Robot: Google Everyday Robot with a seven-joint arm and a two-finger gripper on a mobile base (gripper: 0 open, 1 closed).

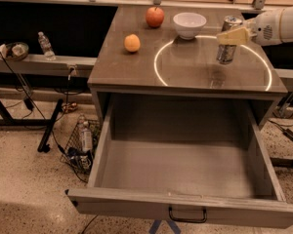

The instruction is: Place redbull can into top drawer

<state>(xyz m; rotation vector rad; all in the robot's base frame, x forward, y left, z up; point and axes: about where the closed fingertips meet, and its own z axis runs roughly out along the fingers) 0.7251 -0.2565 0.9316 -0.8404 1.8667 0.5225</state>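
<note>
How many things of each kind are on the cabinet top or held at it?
Fruit: 2 (apple, orange)
Bowl: 1
Can: 1, held in the gripper at the right side
Total: 4

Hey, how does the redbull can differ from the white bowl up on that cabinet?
The redbull can is tall, slim and silvery; the white bowl is low, wide and open-topped. The can is gripped around its middle by the pincer, at the right of the cabinet top; the bowl stands free beside the apple. Both are upright, and neither is in the top drawer.
</note>
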